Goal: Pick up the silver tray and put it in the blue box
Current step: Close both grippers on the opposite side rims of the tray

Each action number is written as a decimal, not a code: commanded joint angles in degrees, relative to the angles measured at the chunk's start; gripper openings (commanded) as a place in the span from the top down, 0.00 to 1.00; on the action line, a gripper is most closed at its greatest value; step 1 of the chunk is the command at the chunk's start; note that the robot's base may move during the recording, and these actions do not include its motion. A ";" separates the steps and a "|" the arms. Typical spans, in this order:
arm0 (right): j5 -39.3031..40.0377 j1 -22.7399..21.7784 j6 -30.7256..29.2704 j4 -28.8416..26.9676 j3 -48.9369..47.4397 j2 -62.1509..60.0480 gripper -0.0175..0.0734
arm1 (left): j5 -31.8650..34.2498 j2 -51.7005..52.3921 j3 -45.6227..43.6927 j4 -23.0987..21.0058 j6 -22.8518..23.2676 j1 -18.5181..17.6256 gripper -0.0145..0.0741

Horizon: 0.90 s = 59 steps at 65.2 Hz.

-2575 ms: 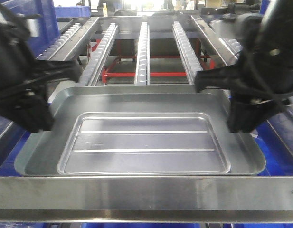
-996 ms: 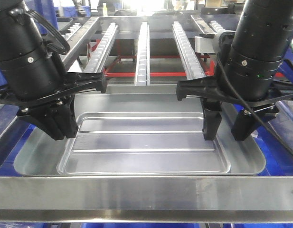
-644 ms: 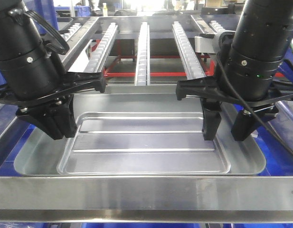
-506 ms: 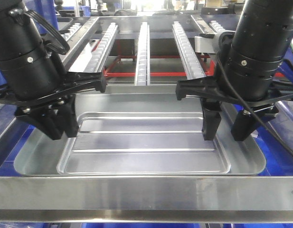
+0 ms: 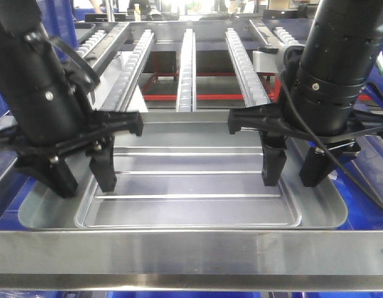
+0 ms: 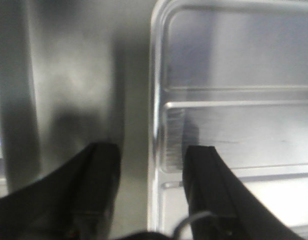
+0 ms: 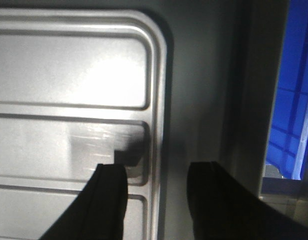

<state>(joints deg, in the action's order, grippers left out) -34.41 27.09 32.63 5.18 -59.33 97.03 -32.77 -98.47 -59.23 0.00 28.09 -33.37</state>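
In the front-facing view the silver tray [image 5: 191, 211] lies flat with its long axis running left to right. Blue plastic of the blue box [image 5: 369, 208] shows beyond both short ends, so the tray appears to lie in or on the box, though how deep cannot be told. The left gripper [image 5: 79, 180] hangs over the tray's left end and the right gripper [image 5: 295, 174] over its right end, each about equally near its own end. Both sets of jaws are spread wide and hold nothing. In the left wrist view the two dark fingers straddle the raised edge of the recessed centre panel, one over the tray's plain border and one over the panel. The outer rim lies further out to the left, outside the jaws. In the right wrist view the arrangement is mirrored: one finger is over the panel and one over the border. The tray's outer rim and then the ribbed blue wall lie off to the right. Whether any fingertip touches the metal cannot be told. Judging from this, any regrasp could be made with each gripper where it is, on the panel's raised edge.
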 commanded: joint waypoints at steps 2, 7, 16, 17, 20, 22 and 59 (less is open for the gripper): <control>2.95 -0.04 -0.55 0.63 -1.79 -2.16 0.36 | 1.72 1.51 -1.54 -0.72 0.44 -0.43 0.59; 3.44 -0.04 -0.55 0.84 -1.79 -1.85 0.36 | 1.72 1.23 -1.54 -0.72 0.44 -0.43 0.59; 2.97 -0.04 -0.55 0.84 -1.79 -1.33 0.36 | 1.84 1.23 -1.54 -0.72 0.44 -0.43 0.59; 2.84 -0.04 -0.55 0.84 -1.79 -1.22 0.36 | 1.84 1.23 -1.54 -0.72 0.44 -0.43 0.59; 2.77 -0.04 -0.55 0.84 -1.79 -1.19 0.36 | 1.95 1.23 -1.54 -0.72 0.44 -0.43 0.59; 2.78 -0.09 -0.55 0.84 -1.79 -1.19 0.36 | 1.95 1.23 -1.54 -0.72 0.44 -0.43 0.59; 2.28 -0.09 -0.55 0.84 -1.79 1.08 0.36 | 1.85 1.23 -1.54 -0.72 0.44 -0.43 0.59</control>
<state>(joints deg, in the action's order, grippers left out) -33.42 27.09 32.63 5.28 -59.67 99.85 -32.66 -98.83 -59.62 0.00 28.09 -33.37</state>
